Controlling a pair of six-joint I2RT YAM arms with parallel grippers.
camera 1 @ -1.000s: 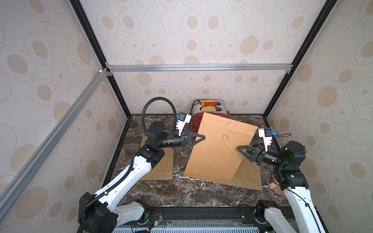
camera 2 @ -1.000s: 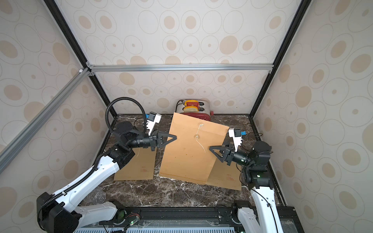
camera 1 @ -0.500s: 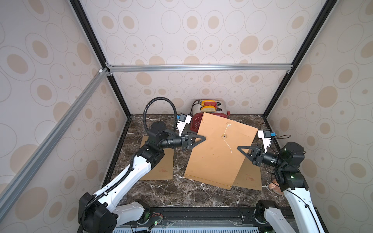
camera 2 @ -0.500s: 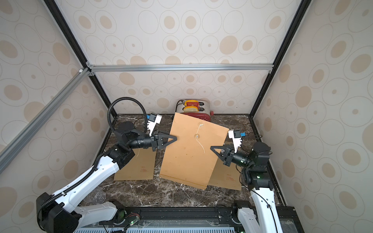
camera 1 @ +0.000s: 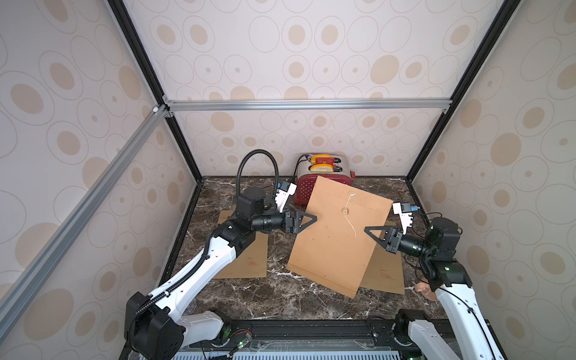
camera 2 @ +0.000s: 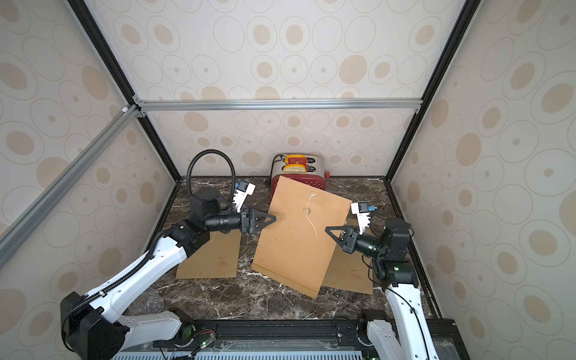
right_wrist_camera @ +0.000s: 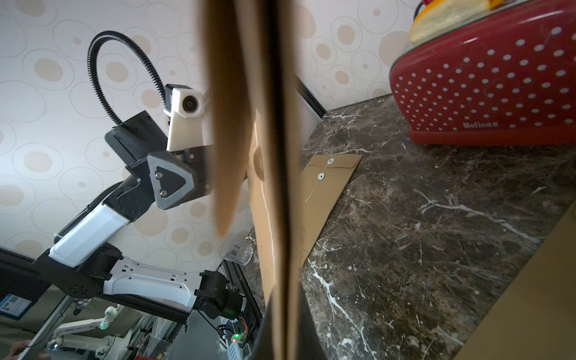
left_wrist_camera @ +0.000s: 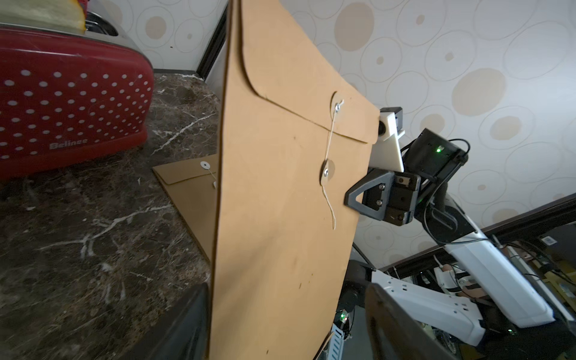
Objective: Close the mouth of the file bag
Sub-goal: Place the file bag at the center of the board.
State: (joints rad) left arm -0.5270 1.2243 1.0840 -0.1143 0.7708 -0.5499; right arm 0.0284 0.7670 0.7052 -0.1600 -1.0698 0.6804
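The file bag (camera 1: 338,243) stands tilted just in front of the toaster (camera 1: 304,189). The right pincer (camera 1: 367,230) is clamped on one long edge, while the left pincer (camera 1: 313,217) has its jaws apart, with the opposite long edge passing between them without being gripped. In the left wrist view the flap (left_wrist_camera: 290,78) lies folded down over the mouth, so that part looks done. The string (left_wrist_camera: 328,199) runs from the upper button (left_wrist_camera: 337,106) to the lower button (left_wrist_camera: 326,172) and then dangles loose, so the winding that would fasten it seems largely left to do. Whether it already makes a turn round the lower button is too fine to tell. The mouth itself is hidden under the flap, and the right wrist view shows the bag only as a blurred edge-on strip. Whether the corner farthest from the toaster touches the desk (camera 1: 280,299) cannot be told either. Two other bags (camera 1: 249,265) lie flat on the desk, farther from the toaster and partly covered.
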